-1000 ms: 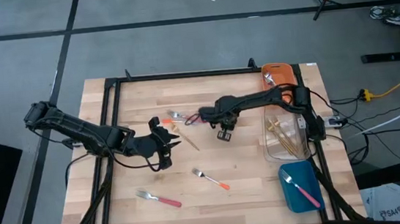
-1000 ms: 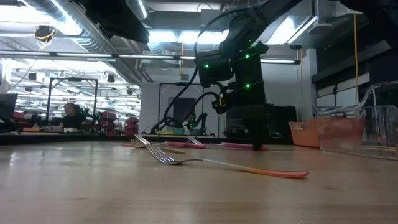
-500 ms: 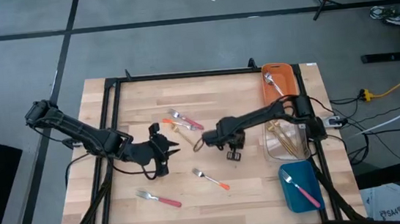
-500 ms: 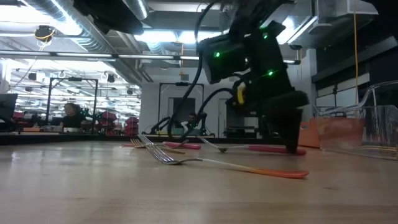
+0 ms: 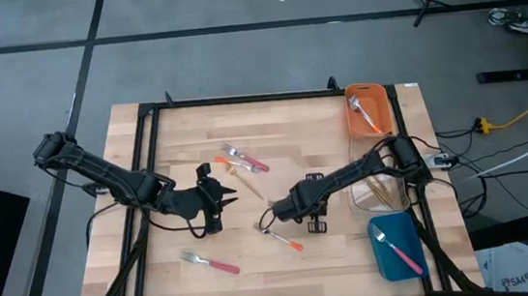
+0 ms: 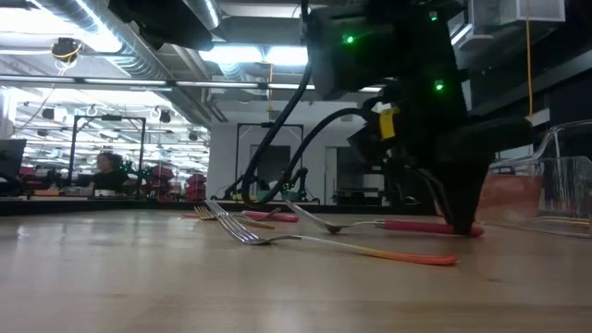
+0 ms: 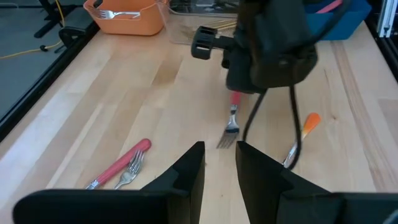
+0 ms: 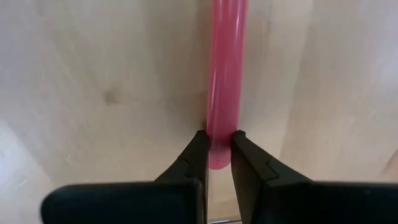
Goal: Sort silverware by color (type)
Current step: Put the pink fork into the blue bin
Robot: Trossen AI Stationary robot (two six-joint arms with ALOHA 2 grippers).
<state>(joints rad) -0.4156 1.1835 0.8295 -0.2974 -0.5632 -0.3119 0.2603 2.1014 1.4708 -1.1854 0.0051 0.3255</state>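
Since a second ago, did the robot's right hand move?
Yes. In the high view the right hand has swung away from the orange bin toward the table's near edge, carrying a pink-handled fork pinched between its fingers.

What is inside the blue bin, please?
In the blue bin, one fork with a pink handle lies diagonally. The bin's floor around it appears bare; nothing seems hidden under the fork.

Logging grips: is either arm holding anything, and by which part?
The right gripper holds a pink-handled fork by the end of its handle; the left gripper holds nothing.
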